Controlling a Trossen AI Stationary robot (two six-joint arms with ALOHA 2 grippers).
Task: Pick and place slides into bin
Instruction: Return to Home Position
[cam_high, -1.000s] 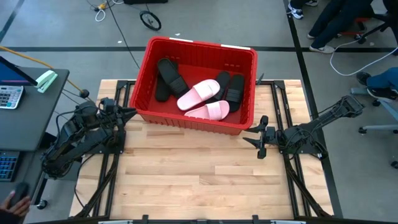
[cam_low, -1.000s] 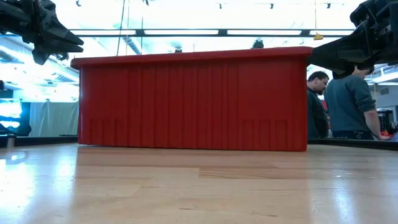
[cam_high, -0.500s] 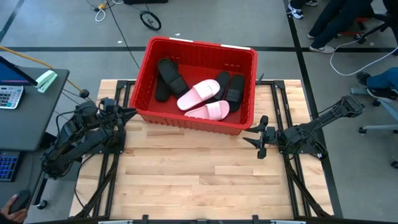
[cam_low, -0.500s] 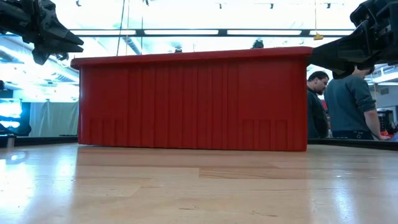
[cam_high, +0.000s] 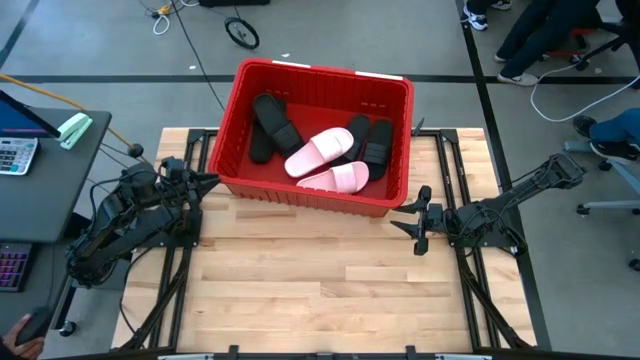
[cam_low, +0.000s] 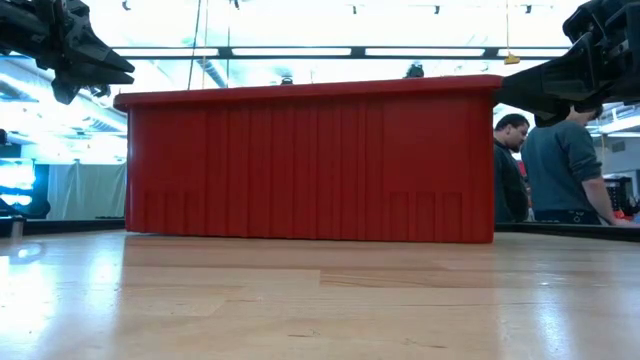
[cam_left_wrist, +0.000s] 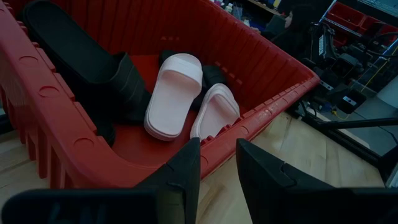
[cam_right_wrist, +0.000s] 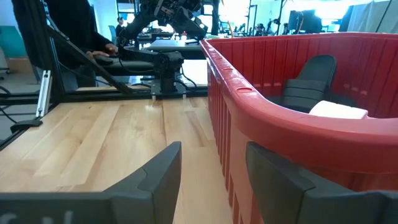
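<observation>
Two pale pink slides (cam_high: 322, 152) and matte black slides (cam_high: 268, 125) lie inside the red bin (cam_high: 300, 195). The high view shows them, while the low view gives only its ribbed wall. The left gripper (cam_high: 210, 181) hovers by the bin's left corner, fingers narrowly parted and empty. The right gripper (cam_high: 412, 220) hovers beside the right corner, spread wider, also empty.

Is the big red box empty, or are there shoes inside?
Not empty. The red bin holds two pink slides and some black slides. The left gripper and right gripper wait outside it, open.
</observation>
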